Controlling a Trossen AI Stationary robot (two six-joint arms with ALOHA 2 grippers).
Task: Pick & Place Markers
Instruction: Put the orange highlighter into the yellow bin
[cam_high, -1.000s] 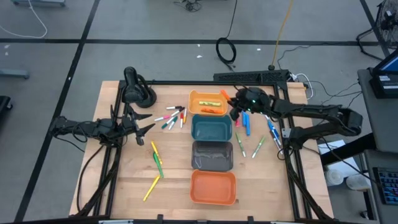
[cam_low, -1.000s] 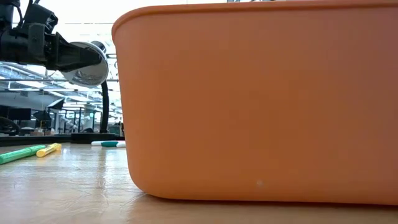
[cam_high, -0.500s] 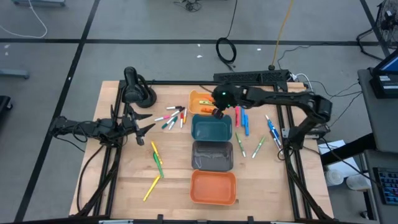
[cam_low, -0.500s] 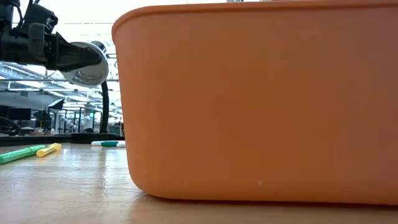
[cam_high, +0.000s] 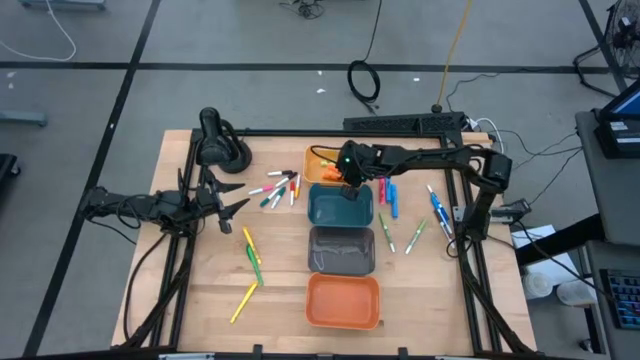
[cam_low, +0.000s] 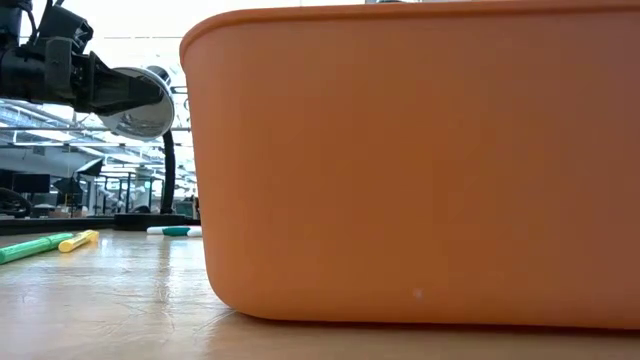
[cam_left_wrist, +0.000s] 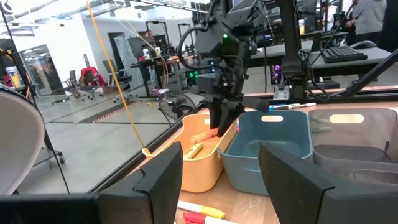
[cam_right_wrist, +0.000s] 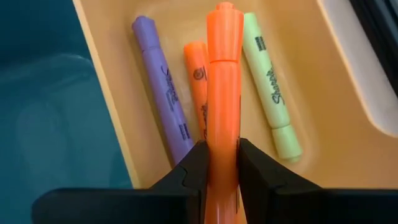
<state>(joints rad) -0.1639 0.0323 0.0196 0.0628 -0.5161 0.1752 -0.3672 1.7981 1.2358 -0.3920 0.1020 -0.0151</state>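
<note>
Wood-grain table (cam_high: 280, 300) inside a dark metal frame, grey floor around it, workshop benches beyond. Right gripper (cam_right_wrist: 217, 163): two matte black fingers clamped on a smooth orange marker (cam_right_wrist: 222, 93), round-barrelled with a stepped cap, held over the light orange bin (cam_right_wrist: 323, 99). Under it, lying flat on that bin's glossy floor: a purple marker (cam_right_wrist: 161, 93), a second orange one (cam_right_wrist: 196, 81) and a pale green one (cam_right_wrist: 268, 87), all three with printed lettering along the barrel. In the high view this gripper (cam_high: 349, 178) sits at the seam between the light orange bin and the teal bin (cam_high: 340, 206); grey bin (cam_high: 340, 248) and orange bin (cam_high: 342, 300) follow in a row toward the near edge, all rounded rectangular plastic tubs. Loose markers (cam_high: 275, 188) lie in a cluster left of the bins, more (cam_high: 388, 195) to the right, blue and green, and yellow and green ones (cam_high: 250, 258) nearer the front. Left gripper (cam_high: 232, 205) waits over the table's left side, fingers spread wide, holding nothing.
</note>
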